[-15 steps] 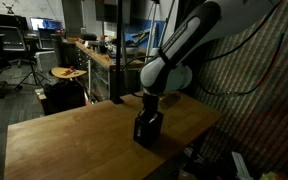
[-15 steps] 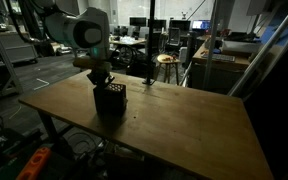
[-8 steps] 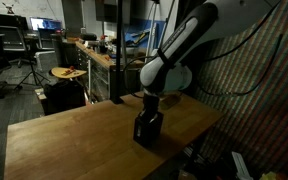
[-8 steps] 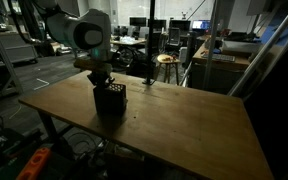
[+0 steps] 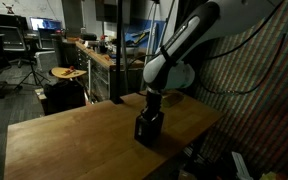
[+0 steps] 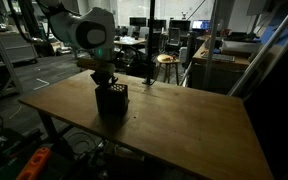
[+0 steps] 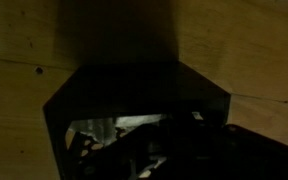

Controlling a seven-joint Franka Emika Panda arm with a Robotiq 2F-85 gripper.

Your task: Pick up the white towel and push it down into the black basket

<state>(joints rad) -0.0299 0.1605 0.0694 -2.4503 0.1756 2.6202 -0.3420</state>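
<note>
the black basket (image 5: 148, 129) stands upright on the wooden table (image 5: 64, 140), and everything here is placed from it. in both exterior views the robot arm (image 5: 184, 45) bends down from above the basket. the gripper (image 5: 152, 108) hangs straight over the basket's open top, with its fingertips sunk below the rim. in an exterior view the basket (image 6: 111, 100) shows as a small dark cube with slotted sides, with the gripper (image 6: 105, 80) directly above it. the fingers are pressed together. whether any cloth is caught between them cannot be told, since the dim light and the basket's walls hide the tips. in the wrist view the basket's dark wall (image 7: 124, 90) fills the middle and bare table lies beyond it. the white towel (image 7: 112, 127) shows there only as pale crumpled patches inside the basket, below its rim. the gripper's own shape merges with the shadow beside those patches. a thin dark pole (image 5: 117, 55) rises from the table near the basket. a round stool (image 5: 68, 73) stands well beyond the basket, off the table, among the dim workshop benches.
</note>
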